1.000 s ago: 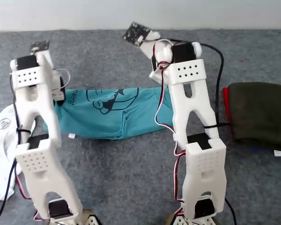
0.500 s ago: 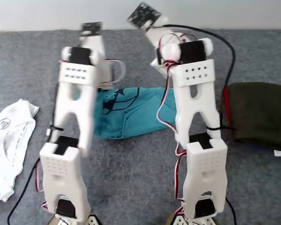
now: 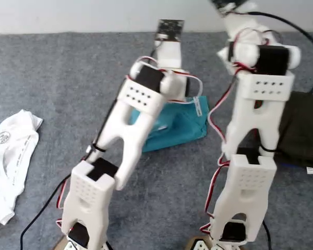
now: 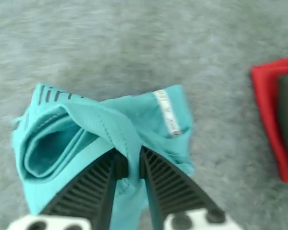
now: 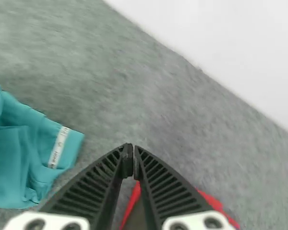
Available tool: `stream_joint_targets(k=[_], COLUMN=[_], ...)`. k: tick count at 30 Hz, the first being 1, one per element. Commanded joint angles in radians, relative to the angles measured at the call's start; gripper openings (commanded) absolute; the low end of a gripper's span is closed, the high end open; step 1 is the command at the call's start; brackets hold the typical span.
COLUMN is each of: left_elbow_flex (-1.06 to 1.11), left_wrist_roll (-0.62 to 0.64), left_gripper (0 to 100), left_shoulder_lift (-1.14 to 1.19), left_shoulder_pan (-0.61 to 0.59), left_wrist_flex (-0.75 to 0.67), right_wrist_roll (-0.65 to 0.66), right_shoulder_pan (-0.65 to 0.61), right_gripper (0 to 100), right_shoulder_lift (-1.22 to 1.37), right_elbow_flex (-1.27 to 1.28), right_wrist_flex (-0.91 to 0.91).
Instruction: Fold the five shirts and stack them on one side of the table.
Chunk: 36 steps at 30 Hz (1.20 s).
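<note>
A teal shirt (image 3: 180, 127) lies bunched and doubled over in the middle of the grey table. My left gripper (image 4: 128, 163) is shut on a fold of the teal shirt (image 4: 105, 127), holding that edge up near the shirt's right end. The left arm (image 3: 130, 120) slants across the shirt and hides part of it. My right gripper (image 5: 129, 160) is shut with nothing in it, raised over the carpet between the teal shirt (image 5: 19, 153) and a red shirt (image 5: 213, 211). A crumpled white shirt (image 3: 13, 156) lies at the far left.
A folded dark green shirt (image 3: 305, 130) rests on the red shirt (image 4: 273, 105) at the table's right side, partly behind the right arm (image 3: 255, 130). A white wall (image 3: 68, 15) borders the far edge. Bare grey carpet (image 3: 57, 78) stretches between the white and teal shirts.
My left arm has swung from the far left to the centre, dragging the teal shirt's left end over its right half. The right arm has moved right and up, away from the shirt.
</note>
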Motion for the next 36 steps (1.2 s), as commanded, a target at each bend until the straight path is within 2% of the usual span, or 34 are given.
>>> stream_joint_targets(k=[1, 10, 15, 21, 26, 31, 36], left_elbow_flex=[-0.093, -0.289, -0.358, -0.529, -0.717, -0.814, -0.78], left_wrist_roll=[0.008, 0.008, 0.035, 0.044, 0.034, -0.066, -0.084], left_gripper=[1, 2, 14, 18, 17, 9, 3], left_shoulder_lift=[0.021, 0.17, 0.226, 0.232, 0.236, 0.239, 0.221], left_shoulder_pan=[0.043, 0.101, 0.094, 0.043, -0.055, -0.241, -0.436], left_wrist_flex=[-0.044, -0.029, 0.035, 0.126, 0.21, 0.316, 0.318], right_wrist_roll=[-0.003, -0.003, -0.003, -0.006, -0.008, -0.008, -0.005], right_shoulder_pan=[0.036, 0.033, 0.042, 0.059, 0.056, 0.008, -0.173], right_gripper=[0.9, 0.9, 0.9, 0.9, 0.9, 0.9, 0.9], right_shoulder_lift=[-0.065, -0.064, -0.064, -0.062, -0.062, -0.097, -0.213], right_elbow_flex=[-0.038, -0.032, -0.037, -0.028, -0.023, 0.164, 0.486], right_wrist_flex=[0.038, 0.038, 0.035, 0.038, 0.042, 0.048, 0.044])
